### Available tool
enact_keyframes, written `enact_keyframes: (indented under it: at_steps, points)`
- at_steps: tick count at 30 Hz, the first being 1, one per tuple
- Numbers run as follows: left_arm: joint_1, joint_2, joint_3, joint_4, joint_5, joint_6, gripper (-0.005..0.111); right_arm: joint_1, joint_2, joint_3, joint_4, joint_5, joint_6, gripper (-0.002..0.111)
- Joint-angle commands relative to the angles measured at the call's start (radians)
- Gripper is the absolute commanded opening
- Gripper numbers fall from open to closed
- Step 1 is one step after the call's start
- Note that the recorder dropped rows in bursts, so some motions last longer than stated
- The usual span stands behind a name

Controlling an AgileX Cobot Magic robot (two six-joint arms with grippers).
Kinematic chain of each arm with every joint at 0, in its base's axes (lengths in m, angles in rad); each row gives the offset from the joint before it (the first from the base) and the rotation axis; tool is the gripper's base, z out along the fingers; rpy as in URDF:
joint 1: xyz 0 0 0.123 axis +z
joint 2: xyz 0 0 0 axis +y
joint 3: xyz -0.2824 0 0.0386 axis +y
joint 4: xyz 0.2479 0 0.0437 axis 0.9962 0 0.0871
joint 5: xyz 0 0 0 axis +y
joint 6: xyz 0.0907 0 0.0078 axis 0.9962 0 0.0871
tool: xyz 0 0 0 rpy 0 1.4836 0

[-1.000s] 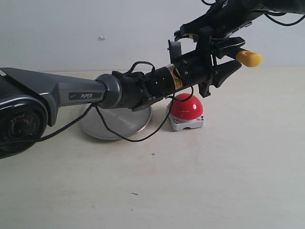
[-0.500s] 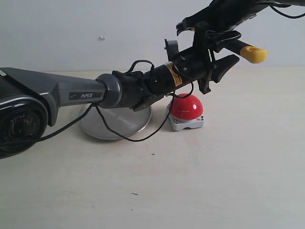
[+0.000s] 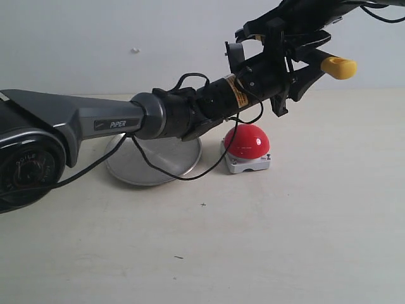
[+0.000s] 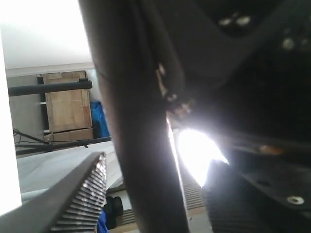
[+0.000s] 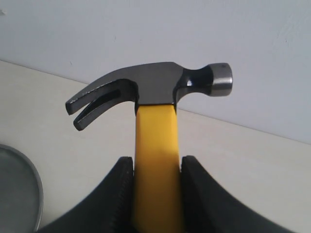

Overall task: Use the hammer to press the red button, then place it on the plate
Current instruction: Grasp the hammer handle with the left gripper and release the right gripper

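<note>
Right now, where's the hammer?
Off the table, upper right of the exterior view: the hammer is clamped by its handle in the right gripper, yellow end sticking out above and right of the red button.

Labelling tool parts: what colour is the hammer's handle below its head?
Yellow, on the dark-headed claw hammer; clearest in the right wrist view.

The pale, matte surface [image 3: 285, 240] carries two things: a red button [image 3: 247, 140] on its grey square base, and a silver plate [image 3: 169, 158] just beside the button, to its left. Nearer me than the button lie two dark specks [image 3: 202, 204].
</note>
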Motion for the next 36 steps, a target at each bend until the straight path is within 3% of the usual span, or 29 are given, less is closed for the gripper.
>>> enact_keyframes:
  at_steps: [1, 12, 26, 30, 36]
  points:
    - [0.001, -0.005, -0.013, -0.030, -0.008, -0.005, 0.047, -0.003, -0.023, -0.009, -0.005, -0.046, -0.001, 0.000]
    - [0.001, -0.005, -0.013, 0.020, 0.015, -0.005, 0.002, -0.003, -0.024, -0.009, -0.022, -0.033, -0.003, 0.000]
    - [0.003, -0.005, -0.013, 0.210, 0.021, 0.033, 0.000, -0.003, -0.041, -0.009, -0.022, -0.003, 0.000, 0.001]
    - [0.003, -0.007, -0.013, 0.237, 0.021, 0.038, 0.000, -0.003, -0.052, -0.009, -0.022, 0.011, 0.000, 0.015]
    - [0.003, -0.007, -0.016, 0.241, -0.001, 0.040, 0.000, -0.003, -0.053, -0.009, -0.019, 0.036, 0.000, 0.045]
